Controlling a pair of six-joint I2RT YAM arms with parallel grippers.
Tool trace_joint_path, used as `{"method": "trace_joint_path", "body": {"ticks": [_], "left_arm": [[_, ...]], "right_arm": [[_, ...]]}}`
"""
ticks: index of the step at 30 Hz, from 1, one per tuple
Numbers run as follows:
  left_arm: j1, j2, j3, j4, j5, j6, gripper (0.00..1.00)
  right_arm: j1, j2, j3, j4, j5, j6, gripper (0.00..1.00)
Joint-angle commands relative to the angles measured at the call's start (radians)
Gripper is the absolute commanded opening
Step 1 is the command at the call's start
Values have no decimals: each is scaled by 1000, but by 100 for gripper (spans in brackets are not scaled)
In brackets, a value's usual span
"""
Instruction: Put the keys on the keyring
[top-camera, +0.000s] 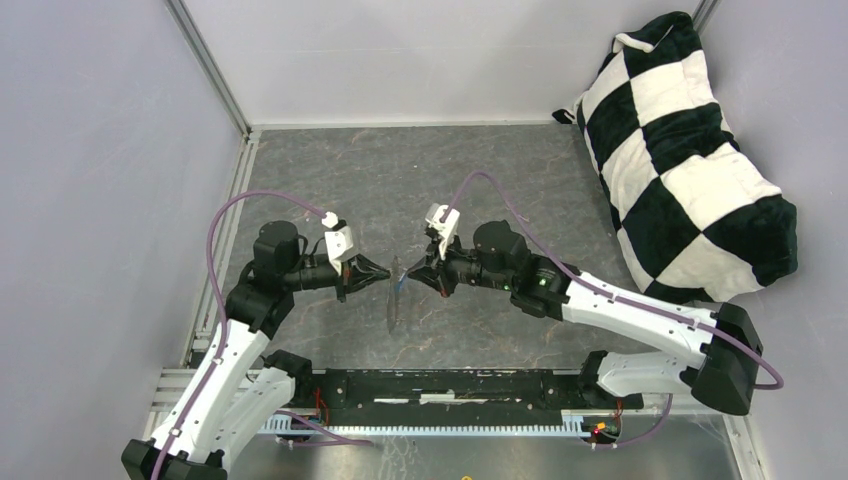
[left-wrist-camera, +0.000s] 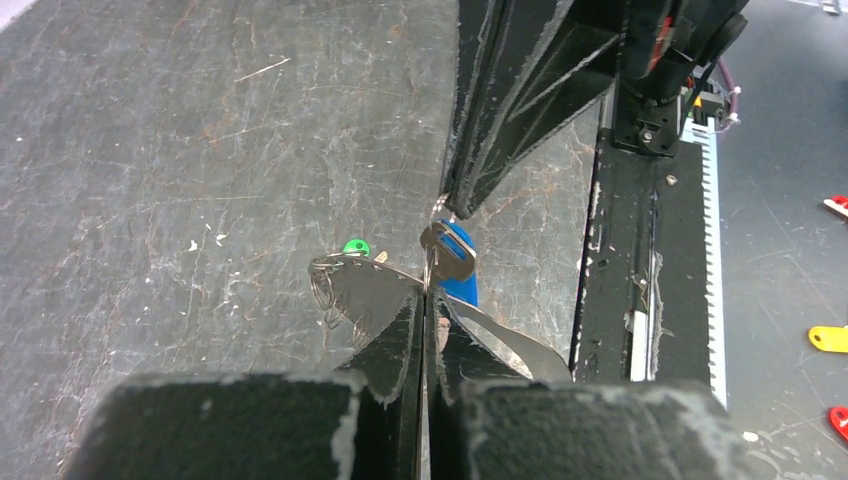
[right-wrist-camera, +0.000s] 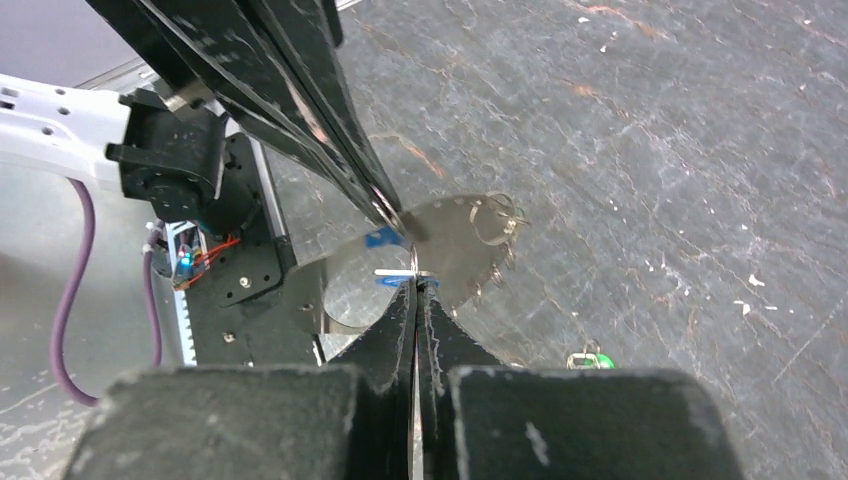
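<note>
Both arms are bent at the elbow with forearms reaching toward each other. The grippers are level and tip to tip above the scuffed dark grey table (top-camera: 400, 170), just beyond the long black base rail (top-camera: 460, 385) that spans the arm mounts, a bit left of its middle.

The left gripper (top-camera: 385, 272) has its fingers pressed together. It appears to pinch the thin shiny grey-silver keyring loop (top-camera: 396, 295), which fans out to both sides of its tips in the left wrist view. Small wire rings hang on the loop's edge away from the rail.

The right gripper (top-camera: 408, 277) also has its fingers pressed together, apparently on the small silver key with the blue plastic head (left-wrist-camera: 462, 283). That key sits between the two sets of tips, against the loop. Whether it is threaded on, I can't tell.

The small key with the green plastic head (right-wrist-camera: 590, 357) lies flat on the table. It is farther from the rail than the loop, and neither gripper touches it.

A black-and-white checkered pillow (top-camera: 690, 160) sits well beyond the rail's right end.
</note>
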Motion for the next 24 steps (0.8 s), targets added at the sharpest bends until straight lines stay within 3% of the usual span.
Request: {"method": "trace_joint_path", "body": {"ticks": [1, 7, 24], "left_arm": [[2, -7, 4, 62, -19, -38, 2], [2, -10, 7, 85, -62, -52, 2], [2, -29, -3, 51, -63, -13, 2]], "right_arm": [[27, 42, 116, -82, 16, 1, 0], [52, 93, 193, -146, 22, -2, 0], [63, 94, 216, -104, 41, 2, 0]]}}
